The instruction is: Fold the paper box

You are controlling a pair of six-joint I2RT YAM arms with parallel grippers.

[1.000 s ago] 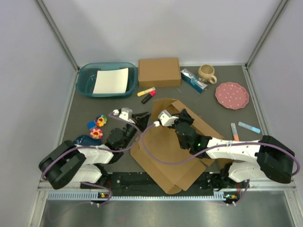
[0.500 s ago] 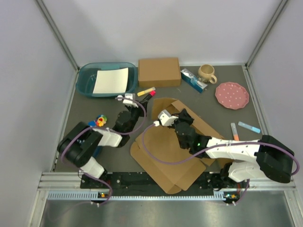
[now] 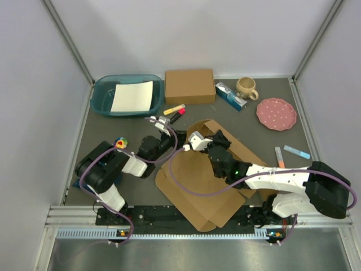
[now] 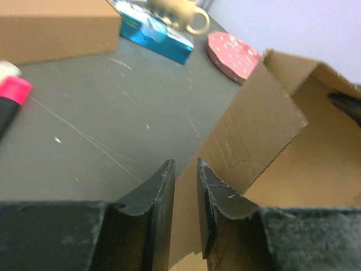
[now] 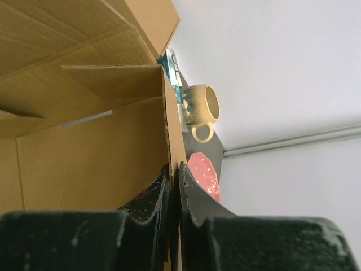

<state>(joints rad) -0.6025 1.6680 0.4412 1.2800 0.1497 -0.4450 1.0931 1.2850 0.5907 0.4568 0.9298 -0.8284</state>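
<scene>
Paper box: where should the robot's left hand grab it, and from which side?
Probably the thin top edge of the raised flap on the paper box, coming from its outer, left side, one finger each side. That flap stands up like a wall, while the base lies flat on the table. The right gripper pinches a different edge.
</scene>
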